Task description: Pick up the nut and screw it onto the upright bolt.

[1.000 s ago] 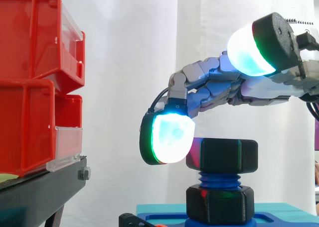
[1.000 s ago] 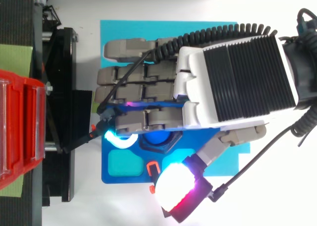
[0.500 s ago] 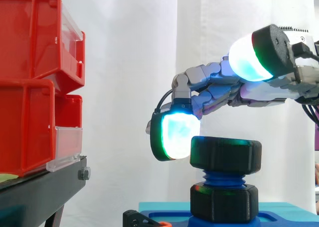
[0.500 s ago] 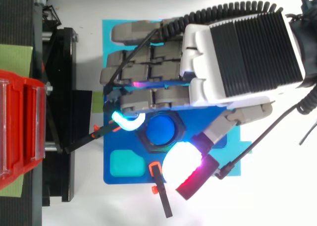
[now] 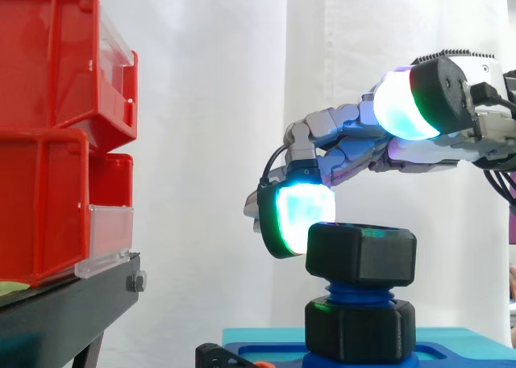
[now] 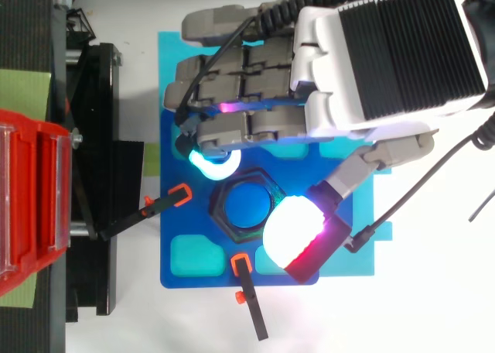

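The black hexagonal plastic nut (image 5: 360,255) sits on top of the upright blue threaded bolt (image 5: 355,291), axis vertical. I judge it is already started on the thread. The hand (image 6: 387,59) holds nothing: its loosely bent fingers (image 5: 297,216) hang just beside the bolt's top, on the side away from the arm, while the thumb pad (image 5: 401,103) is well above the bolt. A turning grip would need the thumb brought down.

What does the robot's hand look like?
The hand has a white shell with a black ribbed panel on its back. Its fingers are chunky grey blocks, ending in thick pads that glow white, cyan and pinkish red.
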